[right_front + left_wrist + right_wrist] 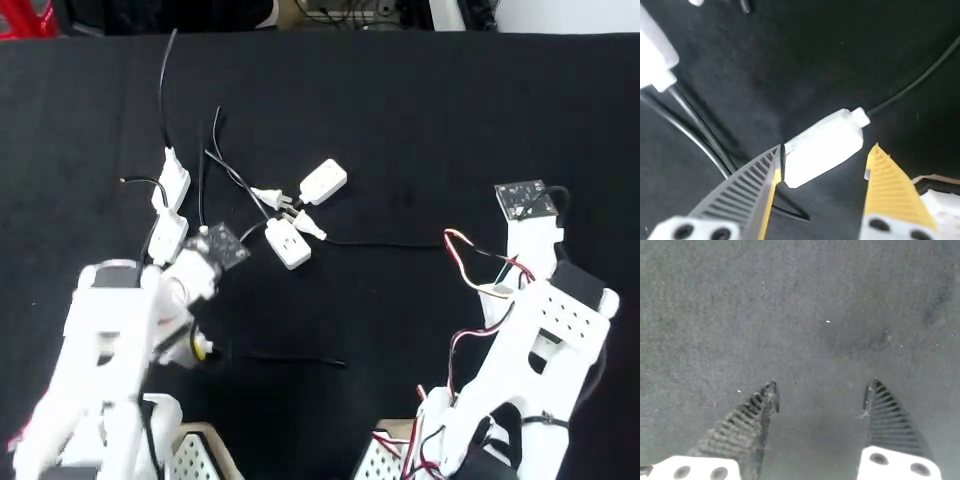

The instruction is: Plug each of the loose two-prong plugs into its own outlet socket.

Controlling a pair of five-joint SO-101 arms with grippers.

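— What is hard to make out here?

— Mostly what sits in the left gripper (827, 148). Its jaws stand spread on either side of a white connector (816, 150) lying on the black cloth (790, 60). The grey finger (747, 185) meets one end of it, and the yellow finger (885, 180) stands clear of its side. The end at the grey finger is covered, so I cannot tell plug from socket. A thin black cable (912, 82) leaves the other end.

— And from above?

— The left arm (105, 345) covers its own gripper. Two white pieces lie in line near its tip, the far piece (175, 182) and the near piece (167, 237). I cannot tell which one lies between the jaws.

— Where are the loose plugs?

— Mid-table. One two-prong plug (268, 197) and a second plug (310, 229) lie just beside the far outlet block (323, 182) and the near outlet block (288, 243). Whether any prong sits in a slot is too small to tell.

— The other side?

— The right gripper (822, 390) hangs over bare cloth with its jaws wide apart. The right arm (540, 330) is cut off at the edge of the high view.

— Any writing?

— Any print on the white housings is too small to read.
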